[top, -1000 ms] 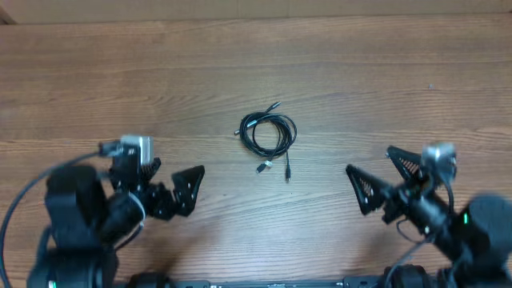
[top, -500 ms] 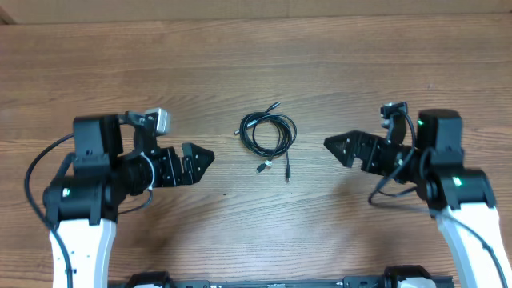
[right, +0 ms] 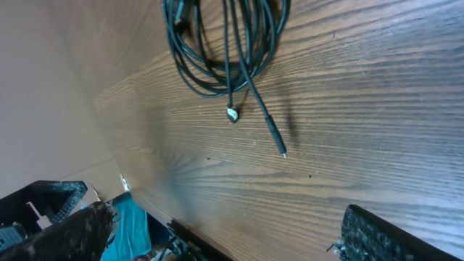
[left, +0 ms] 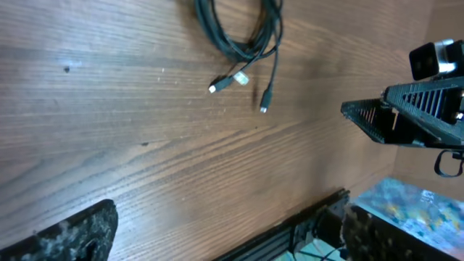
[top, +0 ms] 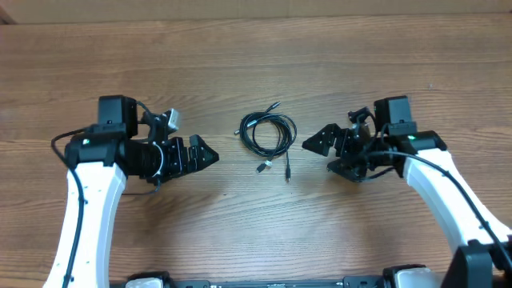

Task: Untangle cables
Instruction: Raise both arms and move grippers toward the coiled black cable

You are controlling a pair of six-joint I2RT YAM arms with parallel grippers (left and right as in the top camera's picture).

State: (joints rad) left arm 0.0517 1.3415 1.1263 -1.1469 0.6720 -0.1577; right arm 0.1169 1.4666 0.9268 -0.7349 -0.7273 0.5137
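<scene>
Left gripper (top: 206,154) and right gripper (top: 318,150): jaws spread wide, nothing held, pointing inward. Coiled black cables (top: 268,134) on wooden table (top: 240,216), between grippers, apart from both; loose plug ends (top: 262,167) on robot's side.

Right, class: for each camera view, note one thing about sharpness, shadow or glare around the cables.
Overhead: even light, cables sharp, hardly any shadow. Left wrist: table grain crisp with a pale sheen, its own fingers blurred and dark. Right wrist: cables sharp, a soft shadow beside one plug, near fingers out of focus.
</scene>
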